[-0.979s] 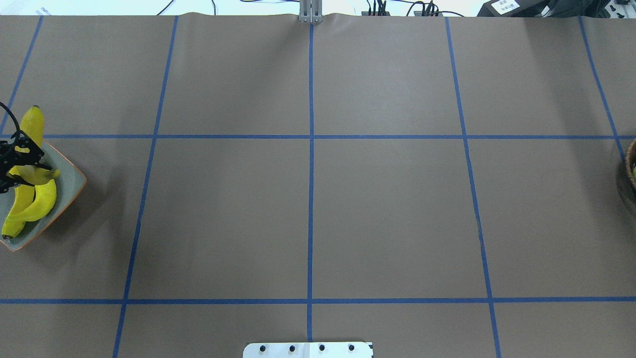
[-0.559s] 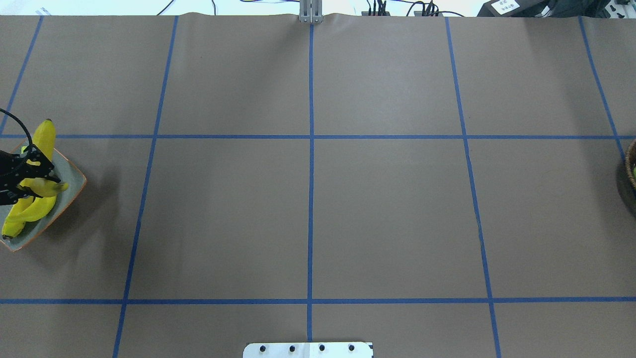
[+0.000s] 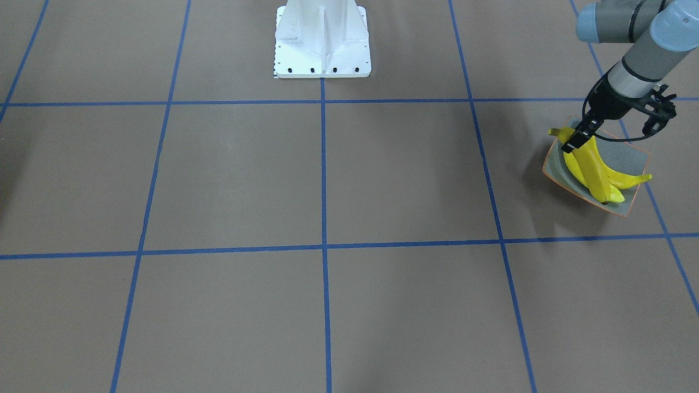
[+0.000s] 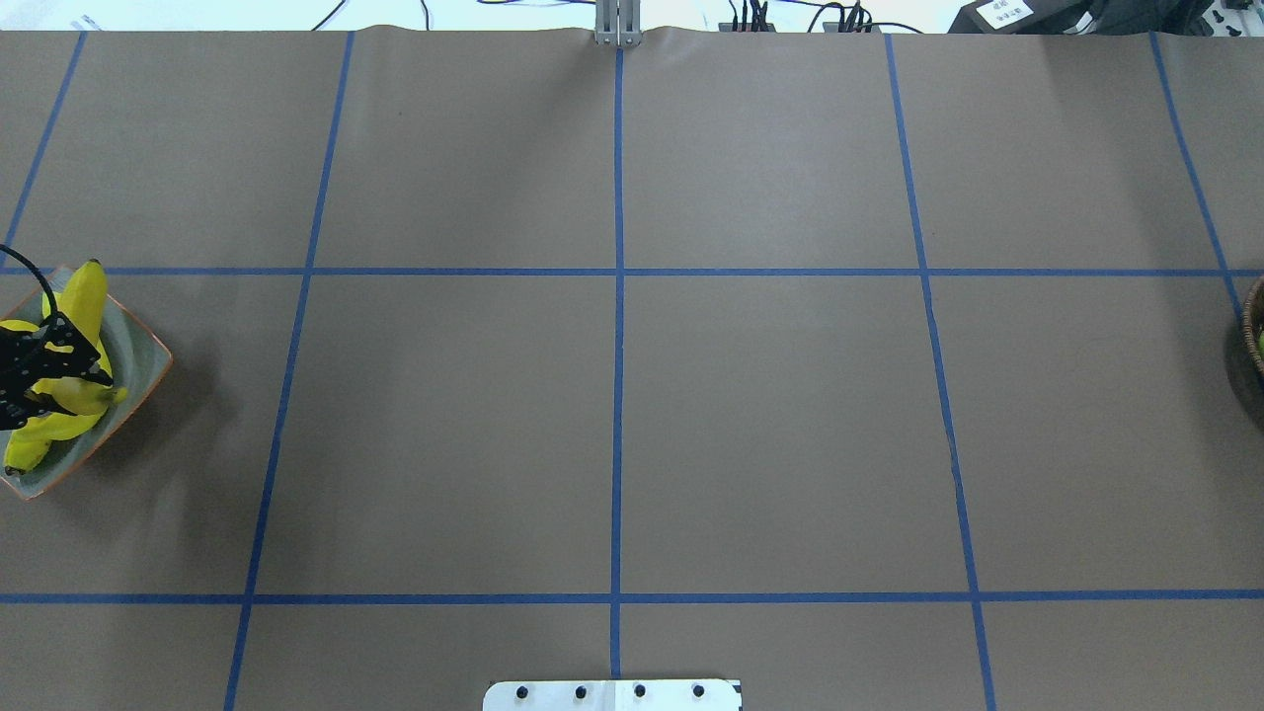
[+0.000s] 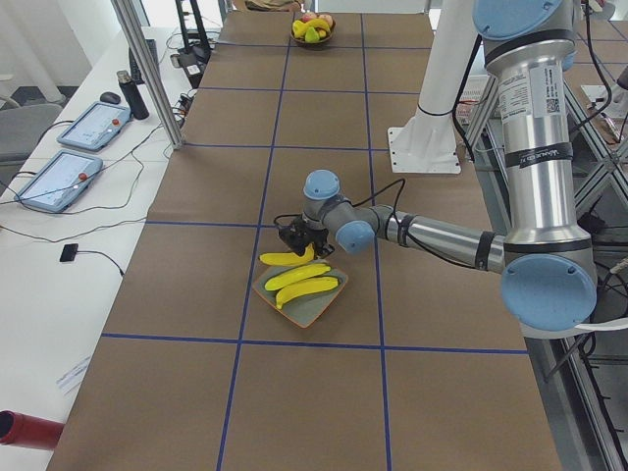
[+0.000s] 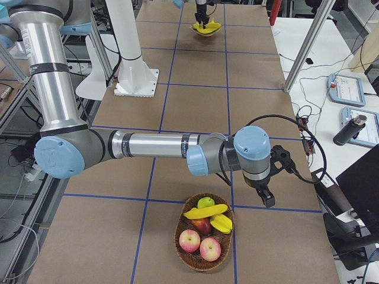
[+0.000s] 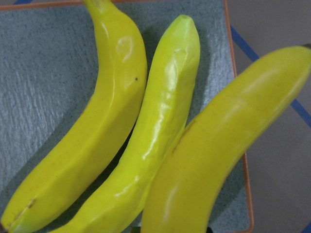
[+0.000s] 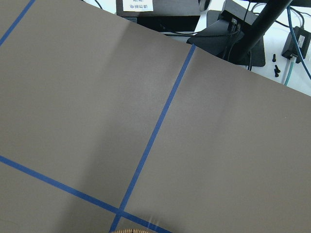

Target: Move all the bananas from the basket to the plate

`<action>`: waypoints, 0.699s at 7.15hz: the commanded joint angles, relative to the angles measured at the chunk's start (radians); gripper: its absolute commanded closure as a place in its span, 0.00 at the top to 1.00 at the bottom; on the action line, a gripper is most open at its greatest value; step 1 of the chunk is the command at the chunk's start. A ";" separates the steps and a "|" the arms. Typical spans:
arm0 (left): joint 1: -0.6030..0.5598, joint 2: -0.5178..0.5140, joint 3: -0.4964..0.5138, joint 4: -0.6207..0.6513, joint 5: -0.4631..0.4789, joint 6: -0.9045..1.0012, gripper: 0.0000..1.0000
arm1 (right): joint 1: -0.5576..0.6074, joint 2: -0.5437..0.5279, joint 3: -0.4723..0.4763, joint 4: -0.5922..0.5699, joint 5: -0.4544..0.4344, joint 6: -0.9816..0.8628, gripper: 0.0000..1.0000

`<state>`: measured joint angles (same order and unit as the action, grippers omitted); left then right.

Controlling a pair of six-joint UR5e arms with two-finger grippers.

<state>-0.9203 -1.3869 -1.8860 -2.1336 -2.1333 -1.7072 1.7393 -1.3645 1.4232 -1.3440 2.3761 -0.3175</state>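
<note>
A: So, what is the left tool (image 3: 579, 143) up to?
B: Its jaws are closed on one banana (image 7: 218, 145), gripped near its end, low over the plate (image 3: 633, 158).
A: And under it?
B: Two more bananas (image 7: 87, 141) lie side by side on the grey dish, right beside the gripped one, whose far end reaches out past the orange rim.
A: What about the right tool (image 6: 267, 198)?
B: It is open; only a side view catches it. It hangs above the tabletop (image 6: 195, 112), just beside the basket (image 6: 179, 244) rather than over it.
A: Anything in there?
B: Yes, a banana (image 6: 206, 212) lies across the apples (image 6: 190, 239), close to that tool and lower than it. From the left tool the basket is well apart, at the tabletop's other end.
</note>
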 commanded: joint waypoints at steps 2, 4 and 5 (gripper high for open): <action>0.003 0.003 0.001 -0.016 0.007 0.005 1.00 | 0.005 -0.013 0.002 -0.001 -0.002 0.000 1.00; 0.001 0.003 -0.001 -0.023 0.006 0.020 1.00 | 0.006 -0.011 0.002 -0.003 -0.003 0.001 1.00; -0.003 -0.001 -0.030 -0.022 -0.009 0.021 1.00 | 0.006 -0.011 -0.001 -0.004 -0.003 0.001 1.00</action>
<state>-0.9196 -1.3848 -1.8934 -2.1541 -2.1312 -1.6915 1.7453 -1.3764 1.4245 -1.3470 2.3737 -0.3162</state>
